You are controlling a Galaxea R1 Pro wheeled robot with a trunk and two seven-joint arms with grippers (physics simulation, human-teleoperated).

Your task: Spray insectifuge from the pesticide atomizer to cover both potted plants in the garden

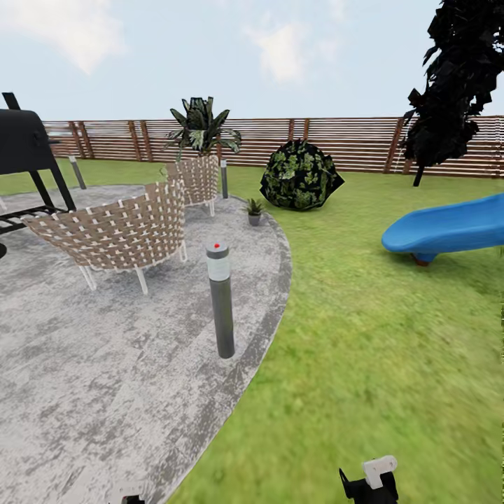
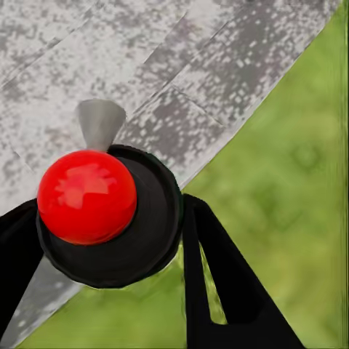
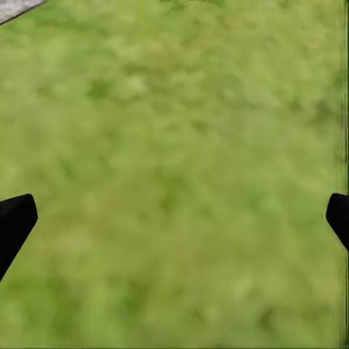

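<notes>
Atomizer between left end effector fingers.

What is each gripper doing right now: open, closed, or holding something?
Left gripper: shut on the pesticide atomizer, black body with a red top between its fingers.
Right gripper: open, empty, fingertips wide apart over the lawn.

You see a round grey patio bordered by lawn. On the patio stand two woven chairs, a bollard light, a black grill, and a small potted plant near its far edge. On the lawn sit a round bush and a blue slide.
</notes>
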